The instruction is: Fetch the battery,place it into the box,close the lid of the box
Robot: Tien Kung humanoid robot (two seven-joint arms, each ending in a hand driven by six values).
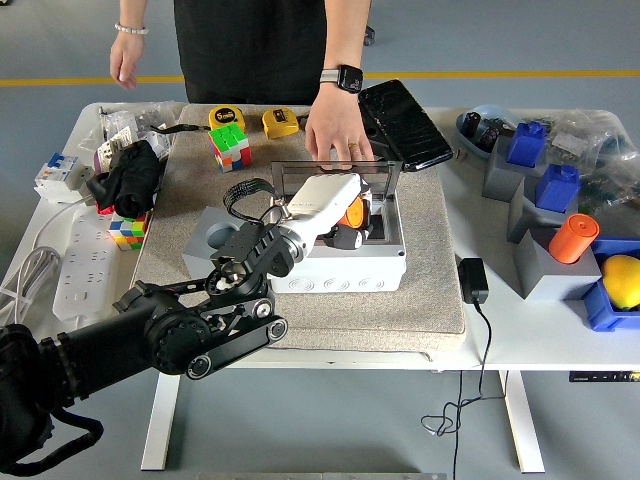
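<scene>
Item: left hand (335, 205). White-shelled, on a black arm that enters from the lower left. It is poised over the open white box (345, 262), palm down, fingers curled and dipping into the cavity. An orange-and-grey form shows beneath the palm. This is part of the hand, not the battery. Whether the fingers grip anything cannot be told.

Item: battery. Not separately identifiable. If present, it lies directly under the hand, inside the box or just above its floor, hidden by the palm.

Item: box. Sits on the grey mat (430, 290), directly below the hand, with its long axis running left to right across the view.

Item: lid (340, 176). Clear, hinged on the far side of the box, standing upright just beyond the hand's knuckles.

Item: person's hand (338, 132). Wears a watch, rests at the lid's top edge on the far side from the robot hand, apparently steadying it.

Key relation: the lid stands beyond and slightly above the hand, with its hinge line parallel to the box's long axis. To close it, the hand would probably have to clear the cavity first, drawing back toward the robot, then bring the lid forward and down over the opening.

Right hand: out of view. The left is the only hand near the box.
</scene>
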